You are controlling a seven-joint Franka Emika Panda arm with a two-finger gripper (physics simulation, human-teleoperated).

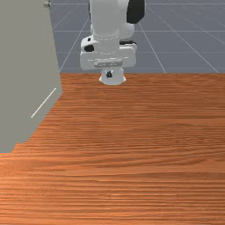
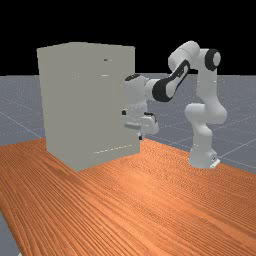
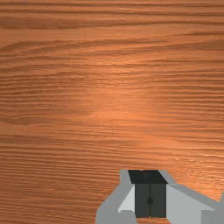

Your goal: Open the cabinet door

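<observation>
The orange-brown wooden worktop (image 2: pixel 150 210) catches a soft glow. Beyond lies a grey floor (image 2: pixel 242 115) with pale lines, under a black backdrop (image 2: pixel 125 20).

Smooth matt cabinet (image 2: pixel 82 110), glossy wood table (image 2: pixel 135 200), smooth arm (image 2: pixel 206 82)

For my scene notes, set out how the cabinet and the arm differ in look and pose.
The cabinet is a dull grey box with flat faces; the arm is white with black parts and rounded links.
The cabinet stands upright as one straight block, while the arm rises, bends and reaches toward the far view's left.
The cabinet is far broader than any single link of the arm.
Both stand on the wooden table.
</observation>
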